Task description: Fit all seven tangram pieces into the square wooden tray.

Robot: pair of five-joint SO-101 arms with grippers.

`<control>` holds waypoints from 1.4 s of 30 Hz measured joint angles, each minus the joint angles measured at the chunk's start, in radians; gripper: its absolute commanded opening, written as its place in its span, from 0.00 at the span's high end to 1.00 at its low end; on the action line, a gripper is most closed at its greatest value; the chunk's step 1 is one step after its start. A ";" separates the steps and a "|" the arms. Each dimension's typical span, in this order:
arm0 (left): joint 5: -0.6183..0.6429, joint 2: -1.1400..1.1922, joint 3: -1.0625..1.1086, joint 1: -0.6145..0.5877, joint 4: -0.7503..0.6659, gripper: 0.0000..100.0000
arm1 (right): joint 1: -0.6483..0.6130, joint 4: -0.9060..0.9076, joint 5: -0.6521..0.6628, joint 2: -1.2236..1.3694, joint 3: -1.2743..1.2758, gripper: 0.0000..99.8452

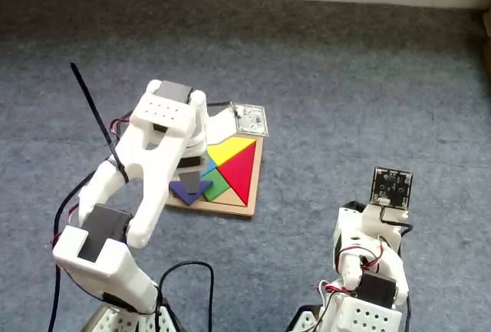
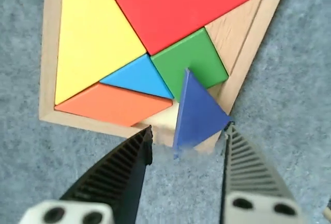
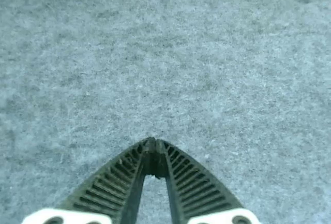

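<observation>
The grey counter (image 1: 345,79) carries the tray (image 2: 51,53), which sits under the left arm. The right end effector (image 3: 154,141) hangs over bare counter well apart from it, jaws closed on nothing.

The job looks mostly done. The red triangle (image 2: 176,1) and yellow triangle (image 2: 93,38) lie flat and fill most of the tray. The orange piece (image 2: 116,105) and green square (image 2: 194,61) are seated against them. The dark blue triangle (image 2: 196,113) is not in: it lies tilted across the rim, one corner over the green square. The left end effector (image 2: 188,127) is open, a jaw on either side of that triangle, gripping nothing. The light blue triangle (image 2: 137,76) is seated between yellow, orange and green.

That makes six pieces counted and five placed. Bare wood remains beside the green square and next to the orange piece.
</observation>
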 measured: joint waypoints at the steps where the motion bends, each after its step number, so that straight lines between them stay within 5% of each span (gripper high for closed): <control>1: 0.005 -0.017 0.000 -0.006 0.017 0.84 | 0.000 0.000 0.000 0.000 0.000 0.99; 11: 0.371 -0.183 0.037 -0.127 0.061 0.90 | 0.000 0.000 0.000 0.000 0.000 0.99; 21: 0.675 -0.193 0.439 -0.193 -0.279 0.94 | 0.000 0.000 0.000 0.000 0.000 0.99; 42: 0.706 -0.193 0.520 -0.192 -0.528 0.94 | 0.000 0.000 0.000 0.000 0.000 0.99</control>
